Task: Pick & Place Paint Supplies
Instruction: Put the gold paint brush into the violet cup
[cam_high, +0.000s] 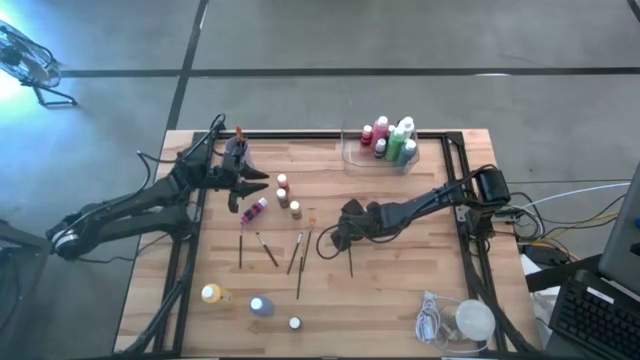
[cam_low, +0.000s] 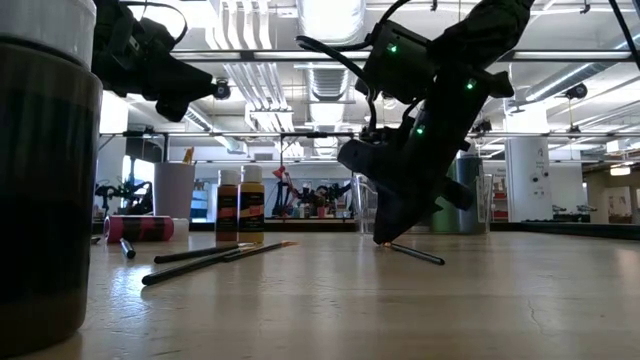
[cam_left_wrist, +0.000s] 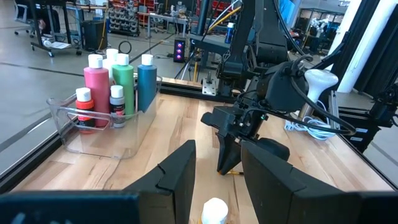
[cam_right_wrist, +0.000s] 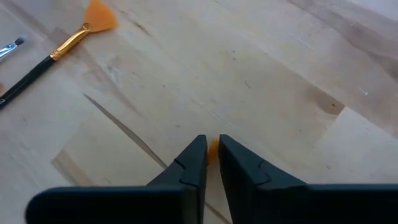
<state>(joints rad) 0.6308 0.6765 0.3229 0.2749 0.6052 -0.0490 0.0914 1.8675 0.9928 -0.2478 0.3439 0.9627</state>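
Note:
My right gripper (cam_high: 343, 228) is near the table's middle, tilted down and shut on a thin dark paintbrush (cam_high: 350, 260) that runs toward the near edge. Several more paintbrushes (cam_high: 268, 249) lie to its left, one with an orange fan tip (cam_right_wrist: 99, 17). Small bottles (cam_high: 284, 197) stand beside them, and a pink one (cam_high: 255, 210) lies on its side. My left gripper (cam_left_wrist: 217, 177) hovers open above these bottles, holding nothing. A clear tray (cam_high: 352, 152) at the far edge holds several bottles (cam_left_wrist: 122, 78) upright. My right gripper pinches the paintbrush's orange tip end (cam_right_wrist: 212, 147) between its two fingertips. The fingers come slanting down from above. The dark handle (cam_low: 416, 254) lies along the table, pointing away from the fingers.
A yellow bottle (cam_high: 211, 294), a blue-purple bottle (cam_high: 261, 306) and a small white one (cam_high: 295, 323) stand near the front edge. A white round lump with a coiled cord (cam_high: 465, 320) sits at the front right. Bare wood lies between the right gripper and the tray.

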